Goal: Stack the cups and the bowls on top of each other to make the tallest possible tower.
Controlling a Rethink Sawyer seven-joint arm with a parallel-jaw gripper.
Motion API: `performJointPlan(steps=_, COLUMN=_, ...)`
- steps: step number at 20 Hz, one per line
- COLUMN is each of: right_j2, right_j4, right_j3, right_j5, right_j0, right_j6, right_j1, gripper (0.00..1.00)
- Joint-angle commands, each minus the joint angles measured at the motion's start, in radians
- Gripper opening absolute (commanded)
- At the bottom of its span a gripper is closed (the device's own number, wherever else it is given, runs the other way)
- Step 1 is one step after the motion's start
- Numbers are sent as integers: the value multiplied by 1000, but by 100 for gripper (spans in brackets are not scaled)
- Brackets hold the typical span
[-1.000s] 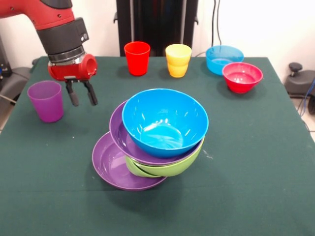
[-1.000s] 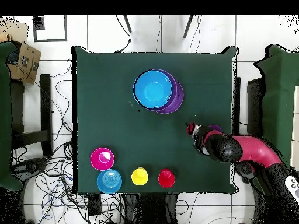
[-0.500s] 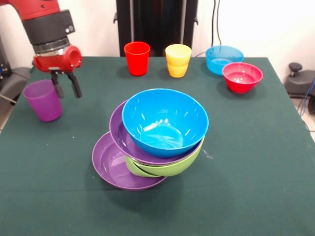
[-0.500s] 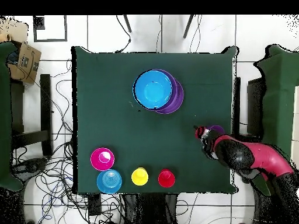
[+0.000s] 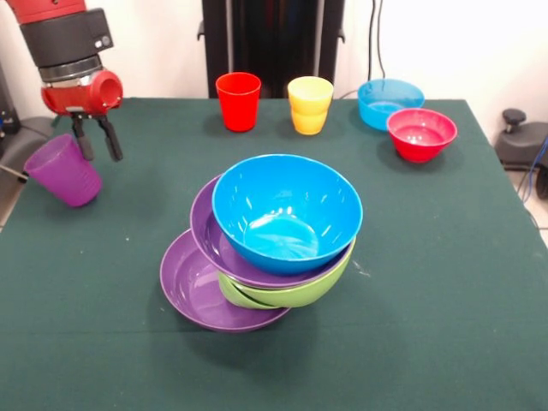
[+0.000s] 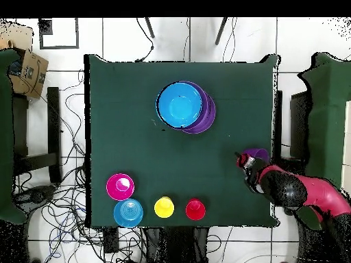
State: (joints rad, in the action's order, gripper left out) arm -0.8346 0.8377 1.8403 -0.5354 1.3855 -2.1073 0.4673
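The tower stands mid-table: a blue bowl [image 5: 287, 210] on a purple bowl [image 5: 208, 235], a lime green bowl [image 5: 295, 295] and a lower purple bowl [image 5: 195, 287], all leaning; from overhead its blue bowl [image 6: 180, 105] is on top. My gripper [image 5: 96, 144] hangs open at the table's left edge, its left finger at the rim of the purple cup [image 5: 62, 171], which is tipped over toward the edge. Overhead, the gripper [image 6: 243, 161] sits beside that purple cup [image 6: 258, 153]. The red cup [image 5: 238, 101] and yellow cup [image 5: 310, 104] stand upright at the back.
A light blue bowl [image 5: 390, 101] and a red bowl [image 5: 420, 133] sit at the back right of the green table [image 5: 445, 300]. Overhead, these bowls and cups line one table edge near the red bowl [image 6: 120, 186]. Cables lie on the floor around the table.
My gripper has moved left and back toward the table edge. The purple cup, upright before, has shifted with it and now tilts outward. The tower has not moved.
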Motion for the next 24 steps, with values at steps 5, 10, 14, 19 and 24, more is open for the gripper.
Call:
performJointPlan(steps=5, right_j2=31, right_j4=96, right_j3=40, right_j5=-18, right_j0=3, right_j6=272, right_j1=-50, gripper=100)
performJointPlan(steps=10, right_j2=48, right_j4=119, right_j3=80, right_j5=14, right_j0=-16, right_j6=204, right_j1=-4, gripper=100)
performJointPlan(steps=14, right_j2=12, right_j4=69, right_j3=113, right_j5=-24, right_j0=-25, right_j6=191, right_j1=57, gripper=100)
performJointPlan(steps=19, right_j2=-25, right_j4=7, right_j3=155, right_j5=-57, right_j0=-28, right_j6=177, right_j1=130, gripper=100)
performJointPlan(steps=24, right_j2=-38, right_j4=-16, right_j3=144, right_j5=-77, right_j0=-20, right_j6=205, right_j1=135, gripper=100)
